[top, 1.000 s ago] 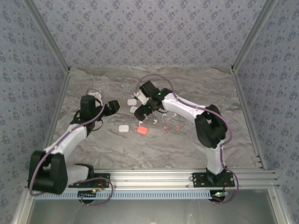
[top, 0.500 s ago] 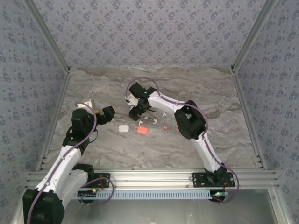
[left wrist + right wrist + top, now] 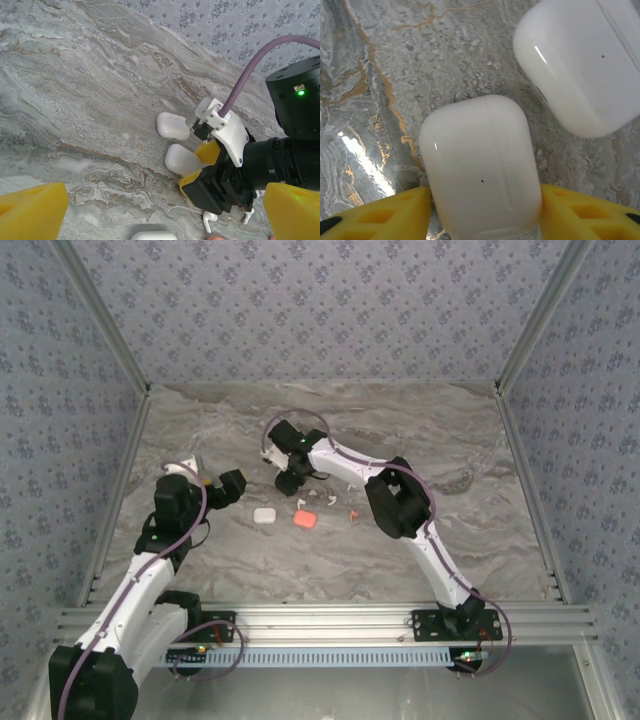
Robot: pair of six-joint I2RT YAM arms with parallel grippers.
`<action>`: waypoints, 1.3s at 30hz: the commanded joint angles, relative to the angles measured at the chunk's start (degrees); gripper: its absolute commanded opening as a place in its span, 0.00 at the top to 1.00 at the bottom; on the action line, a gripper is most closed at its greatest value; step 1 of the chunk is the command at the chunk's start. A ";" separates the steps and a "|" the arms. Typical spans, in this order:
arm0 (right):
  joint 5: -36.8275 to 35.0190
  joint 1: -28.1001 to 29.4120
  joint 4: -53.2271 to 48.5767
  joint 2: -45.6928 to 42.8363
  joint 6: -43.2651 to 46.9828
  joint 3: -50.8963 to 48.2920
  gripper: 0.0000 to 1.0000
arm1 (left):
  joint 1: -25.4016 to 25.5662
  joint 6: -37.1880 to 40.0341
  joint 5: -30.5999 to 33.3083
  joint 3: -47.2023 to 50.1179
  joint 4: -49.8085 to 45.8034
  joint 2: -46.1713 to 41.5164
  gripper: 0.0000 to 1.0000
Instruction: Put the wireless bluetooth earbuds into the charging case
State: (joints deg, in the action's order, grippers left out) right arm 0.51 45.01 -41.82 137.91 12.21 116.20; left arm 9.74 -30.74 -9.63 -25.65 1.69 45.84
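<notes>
The right arm has swung further left; the earbuds [image 3: 206,219] lie loose on the table [image 3: 75,100] beside it. The right gripper [image 3: 482,212] pinches a white case [image 3: 480,165], and the left gripper [image 3: 162,212] stands wide open, empty. A square, gentle squeeze should keep the case from slipping.

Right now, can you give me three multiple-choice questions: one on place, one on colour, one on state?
1. The central white case in the right wrist view lies: A between the right gripper's fingers; B against a wall; C on an arm.
2. The coloured case beside the lone white case is: A blue; B coral; C black.
3. The left gripper is: A holding an earbud; B holding a case; C open.
A: yellow fingers flank it. B: plainly coral from above. C: fingers wide apart.
</notes>
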 commanded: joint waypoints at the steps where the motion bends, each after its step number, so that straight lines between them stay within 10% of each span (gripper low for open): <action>1: -1.79 -0.14 -1.66 1.40 0.54 1.09 0.49 | -0.28 -0.28 -0.72 0.25 1.36 -0.21 0.01; 13: -2.76 -1.32 9.67 -18.15 0.54 -15.14 0.57 | -0.33 -0.72 -10.35 -3.70 1.75 4.00 0.03; 25: -2.34 -1.70 26.09 -50.35 5.54 -47.03 0.57 | 3.31 -3.75 -37.15 -17.69 2.65 16.11 0.18; 39: -0.60 1.49 33.78 -66.03 10.79 -58.76 0.57 | 16.37 0.68 -40.49 -26.13 2.30 25.00 0.22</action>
State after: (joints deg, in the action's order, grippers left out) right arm -1.06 45.58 -11.14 73.84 21.04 58.41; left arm 25.10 -31.55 -47.81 -48.95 3.18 69.76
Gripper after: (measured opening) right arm 0.433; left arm 0.782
